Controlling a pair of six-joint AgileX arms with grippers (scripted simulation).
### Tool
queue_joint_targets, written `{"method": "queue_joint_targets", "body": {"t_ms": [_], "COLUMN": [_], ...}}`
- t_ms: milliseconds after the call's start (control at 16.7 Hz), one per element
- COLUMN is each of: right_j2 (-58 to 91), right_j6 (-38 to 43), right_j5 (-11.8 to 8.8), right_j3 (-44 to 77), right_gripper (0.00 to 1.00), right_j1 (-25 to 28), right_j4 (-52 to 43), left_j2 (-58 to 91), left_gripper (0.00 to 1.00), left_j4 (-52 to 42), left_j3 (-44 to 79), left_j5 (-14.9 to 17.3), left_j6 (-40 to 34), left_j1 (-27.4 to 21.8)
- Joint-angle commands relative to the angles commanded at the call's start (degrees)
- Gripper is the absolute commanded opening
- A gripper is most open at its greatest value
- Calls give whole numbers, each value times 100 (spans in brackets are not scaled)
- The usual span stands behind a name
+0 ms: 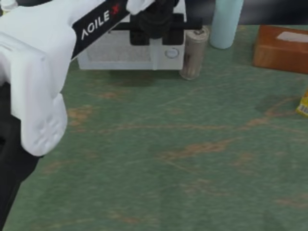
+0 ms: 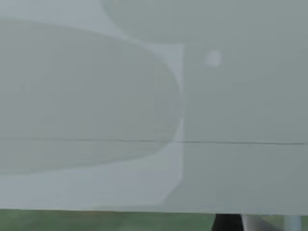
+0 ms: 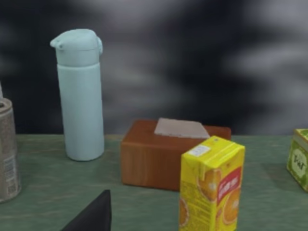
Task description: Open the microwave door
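The microwave (image 1: 132, 53) is a small white box standing at the far edge of the table, left of centre, its front facing the near side. The microwave door (image 1: 118, 52), a white panel with a grey speckled mesh window, lies flush and closed. One round grey knob (image 1: 172, 53) shows at the door's right.

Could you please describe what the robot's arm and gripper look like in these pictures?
The left arm has chunky white rounded shells over black sections, with a black band lettered "AGILE" in white plus a red X. The left gripper is a black blocky unit with black fingers. A dark tip edges the right wrist view.
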Motion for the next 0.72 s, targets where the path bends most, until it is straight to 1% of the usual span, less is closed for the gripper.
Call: {"method": "queue_joint_targets", "body": {"t_ms": [60, 120, 540, 600, 720], "right_j2": [0, 0, 0, 0, 0], "right_j6": [0, 0, 0, 0, 0], "right_j5": [0, 0, 0, 0, 0], "right_j3": [0, 0, 0, 0, 0], "right_gripper": [100, 100, 100, 100, 100], "right_j1": [0, 0, 0, 0, 0], "right_j4": [0, 0, 0, 0, 0], "left_j2": [0, 0, 0, -125, -193], "left_gripper": [2, 0, 0, 0, 0], "left_j4": [0, 0, 0, -13, 47], "left_j3": [0, 0, 0, -225, -325], "left_j5": [0, 0, 0, 54, 29], "left_j6": [0, 0, 0, -30, -33], "left_j1": [0, 0, 0, -140, -147]}}
